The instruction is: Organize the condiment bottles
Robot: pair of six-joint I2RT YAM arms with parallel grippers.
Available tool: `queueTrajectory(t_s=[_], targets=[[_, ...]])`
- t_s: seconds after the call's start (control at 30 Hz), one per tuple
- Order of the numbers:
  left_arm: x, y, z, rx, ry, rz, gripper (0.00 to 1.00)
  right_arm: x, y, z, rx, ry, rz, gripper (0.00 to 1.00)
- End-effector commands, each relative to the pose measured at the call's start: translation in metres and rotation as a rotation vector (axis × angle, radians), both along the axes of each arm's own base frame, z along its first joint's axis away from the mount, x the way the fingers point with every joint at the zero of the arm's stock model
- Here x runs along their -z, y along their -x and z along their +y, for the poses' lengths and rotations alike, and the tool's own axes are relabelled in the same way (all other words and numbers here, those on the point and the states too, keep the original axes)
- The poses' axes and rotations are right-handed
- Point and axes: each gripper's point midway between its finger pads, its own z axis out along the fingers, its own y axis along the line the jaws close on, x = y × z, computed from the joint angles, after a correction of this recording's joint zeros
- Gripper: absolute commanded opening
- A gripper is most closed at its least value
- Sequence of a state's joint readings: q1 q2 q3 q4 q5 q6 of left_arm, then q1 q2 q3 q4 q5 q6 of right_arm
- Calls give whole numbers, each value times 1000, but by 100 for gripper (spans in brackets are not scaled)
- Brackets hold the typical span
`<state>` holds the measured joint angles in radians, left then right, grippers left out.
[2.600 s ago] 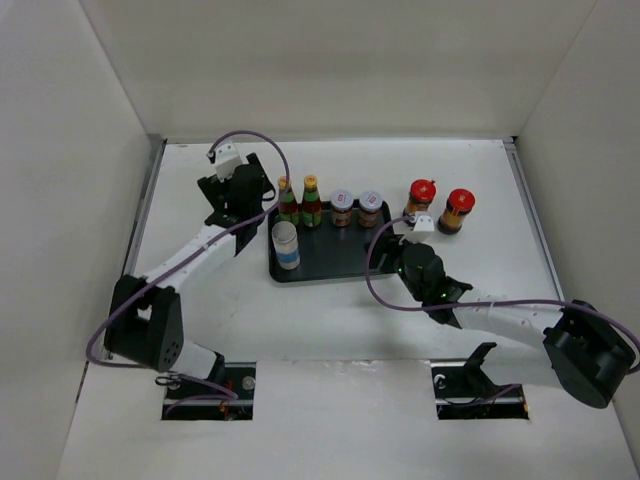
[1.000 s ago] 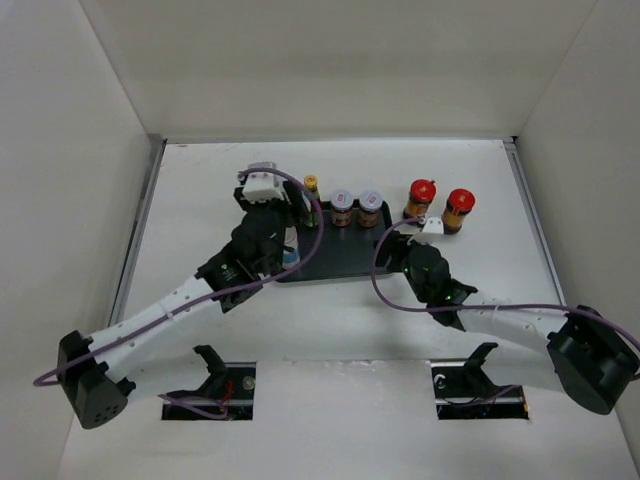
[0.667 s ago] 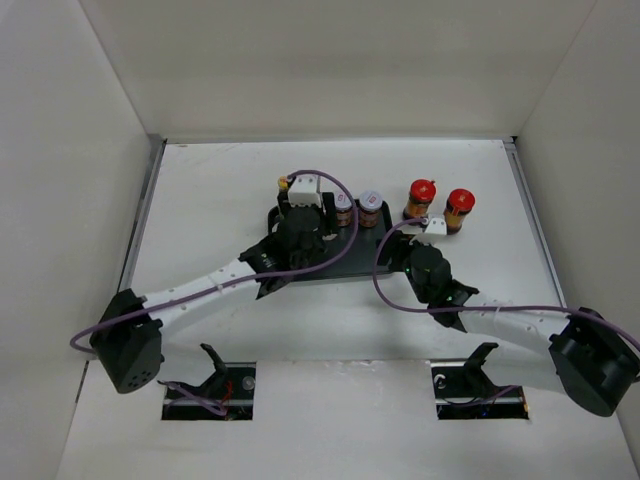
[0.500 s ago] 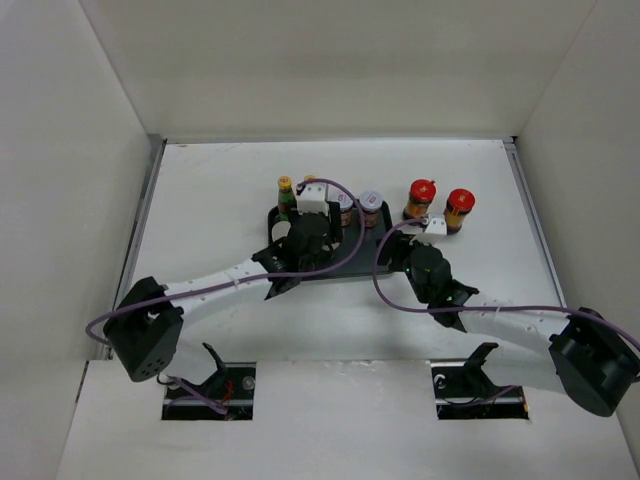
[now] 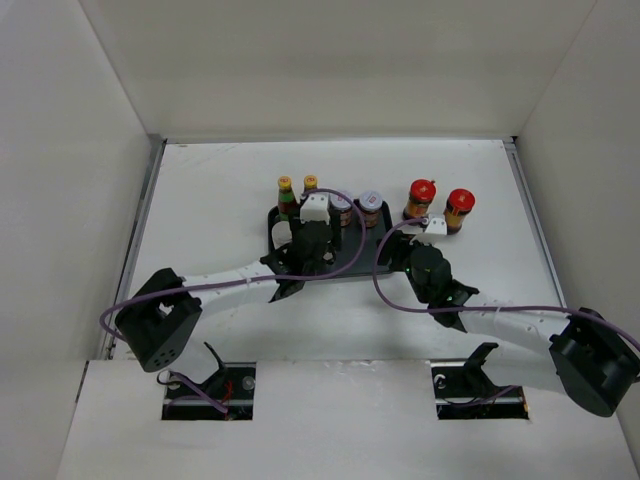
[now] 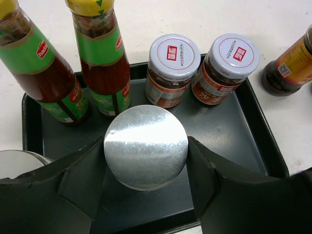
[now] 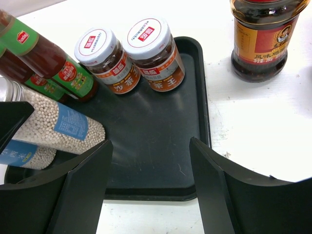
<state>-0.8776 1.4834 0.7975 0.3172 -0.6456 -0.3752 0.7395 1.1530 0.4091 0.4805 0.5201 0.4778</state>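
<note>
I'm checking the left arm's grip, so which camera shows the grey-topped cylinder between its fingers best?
Left wrist: the cylinder sits top-on between the fingers of the left gripper, both touching it. Right wrist shows only its beaded side and blue label. From the top, the arm hides it.

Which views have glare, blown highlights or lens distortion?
Left wrist: the metal top of the cylinder glares between the dark fingers, and the sauce bottles splay outward, wide-angle distortion. Right wrist: the table at right is blown out white, the tray reads fine. Top external: even light, soft shadows, nothing blurred.
</note>
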Motion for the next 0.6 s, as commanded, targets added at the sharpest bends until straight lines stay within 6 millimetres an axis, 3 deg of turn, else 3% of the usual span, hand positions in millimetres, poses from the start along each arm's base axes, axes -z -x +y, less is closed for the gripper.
queueTrajectory(t_s=[0.0,0.13,0.27,0.43,0.57], targets=[[-30,-9,-1,-45,96,-96,54,-17,-4,-3,23,-34,-56,71],[-29,-9,4,-59,62,-101,55,-19,-4,-3,23,-38,-62,72],[-24,-5,-5,-30,22,-100,57,-21,-4,-4,27,-38,-65,76],[-26,-4,-14,-12,17,-102,74,-22,-4,-7,34,-39,-69,82],[-40,-3,-21,12,27,-119,83,-20,-4,-8,38,-40,-69,83]])
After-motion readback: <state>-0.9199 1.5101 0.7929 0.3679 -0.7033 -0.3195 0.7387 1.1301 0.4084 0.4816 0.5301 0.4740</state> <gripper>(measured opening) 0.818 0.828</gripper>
